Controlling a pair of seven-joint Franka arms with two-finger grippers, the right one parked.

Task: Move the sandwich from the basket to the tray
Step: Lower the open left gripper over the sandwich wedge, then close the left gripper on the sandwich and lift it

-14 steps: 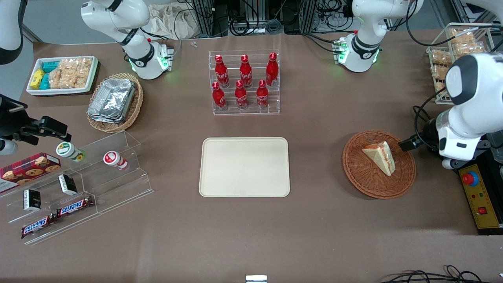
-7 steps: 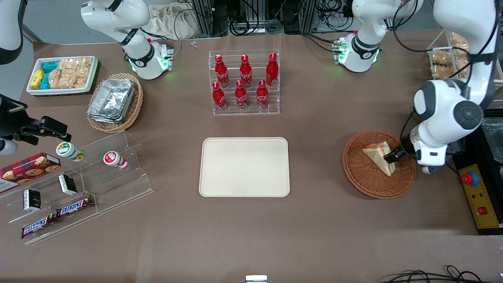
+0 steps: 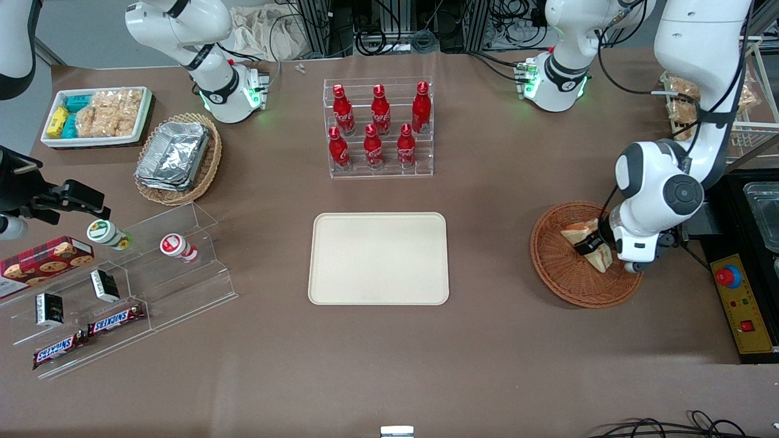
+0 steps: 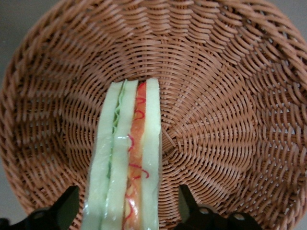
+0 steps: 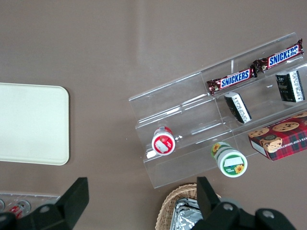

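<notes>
Gripper (image 4: 125, 211) spread open astride the sandwich (image 4: 125, 158) in the basket (image 4: 230, 96).
No finger contact is seen; the tray (image 3: 378, 258) is well apart on the tabletop (image 3: 487, 340).

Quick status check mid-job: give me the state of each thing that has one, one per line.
sandwich: on edge in the basket, not lifted
basket: holds only the sandwich
tray: bare, nothing on it
gripper: low over the basket, jaws open either side of the sandwich
cola bottles: on their sides in their rack
</notes>
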